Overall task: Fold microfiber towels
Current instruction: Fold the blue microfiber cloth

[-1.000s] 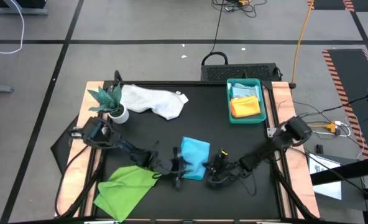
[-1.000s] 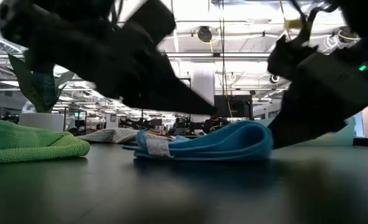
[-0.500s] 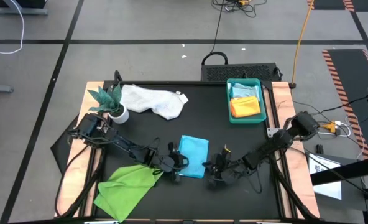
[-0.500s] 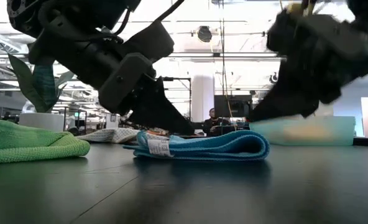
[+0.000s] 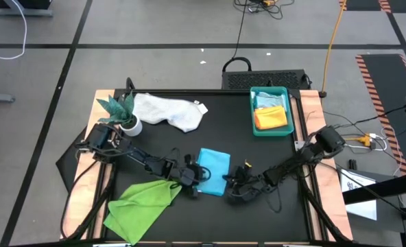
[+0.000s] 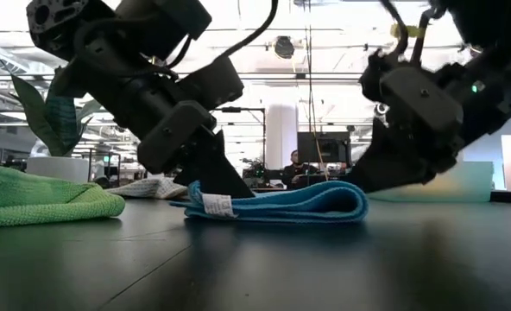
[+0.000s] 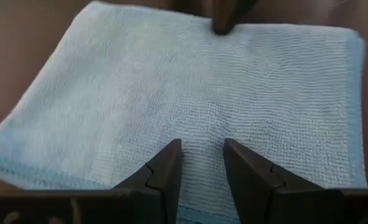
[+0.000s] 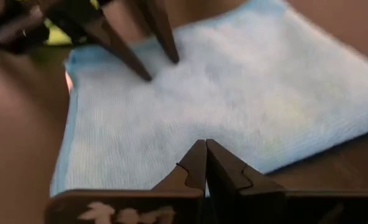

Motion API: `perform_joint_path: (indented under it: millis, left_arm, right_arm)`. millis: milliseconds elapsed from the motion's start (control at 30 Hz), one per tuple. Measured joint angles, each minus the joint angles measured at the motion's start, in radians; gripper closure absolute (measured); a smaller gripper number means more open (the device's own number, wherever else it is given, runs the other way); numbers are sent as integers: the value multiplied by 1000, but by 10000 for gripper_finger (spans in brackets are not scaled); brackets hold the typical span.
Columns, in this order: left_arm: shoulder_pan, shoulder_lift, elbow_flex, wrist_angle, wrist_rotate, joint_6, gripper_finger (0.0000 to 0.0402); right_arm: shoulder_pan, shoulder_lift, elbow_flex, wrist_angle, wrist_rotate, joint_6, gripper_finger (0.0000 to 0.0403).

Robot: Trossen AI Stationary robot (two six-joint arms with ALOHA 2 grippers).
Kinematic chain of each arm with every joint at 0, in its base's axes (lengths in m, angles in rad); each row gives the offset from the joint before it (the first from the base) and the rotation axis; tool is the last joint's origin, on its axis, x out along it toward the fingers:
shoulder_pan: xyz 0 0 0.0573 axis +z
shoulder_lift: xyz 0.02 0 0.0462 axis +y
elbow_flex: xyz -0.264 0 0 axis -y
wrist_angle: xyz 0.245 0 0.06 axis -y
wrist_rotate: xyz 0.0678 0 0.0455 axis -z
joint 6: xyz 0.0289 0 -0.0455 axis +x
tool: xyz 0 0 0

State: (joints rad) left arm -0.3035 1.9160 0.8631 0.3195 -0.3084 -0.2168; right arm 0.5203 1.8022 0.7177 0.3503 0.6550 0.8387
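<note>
A bright turquoise-blue towel lies folded flat on the black table, with a white label at its left end. My left gripper stands open at the towel's left side, its fingers slanting down onto it. My right gripper is shut at the towel's right edge. A lime green towel lies crumpled at the near left. A white-grey towel lies crumpled at the back. A pale blue towel and an orange one sit folded in the teal tray. My left gripper sets both open fingertips on the towel's top face near its left end. It comes slanting down from the table's left, with nothing pinched between the fingers. The towel lies flat on the table. My right gripper rests its shut tip on the towel's right edge, slanting down from the right.
A small plant in a white pot stands at the back left beside the white-grey towel. Bare black tabletop lies between the turquoise towel and the things at the back.
My left gripper has come down onto the towel's left end, and has changed its tilt. The towel's right end, puffed up a second ago, now lies lower and flatter. The towel has kept its place.
</note>
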Motion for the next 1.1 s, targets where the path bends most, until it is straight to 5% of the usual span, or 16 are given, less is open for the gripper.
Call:
perform_joint_path:
  millis: [533, 1100]
  left_arm:
    - [-10, -100, -2, -154, 23, -4, 280]
    - [-43, -55, 0, 51, 20, 30, 280]
  right_arm:
    - [34, 28, 0, 140, -166, -60, 403]
    - [24, -22, 0, 153, -159, -146, 403]
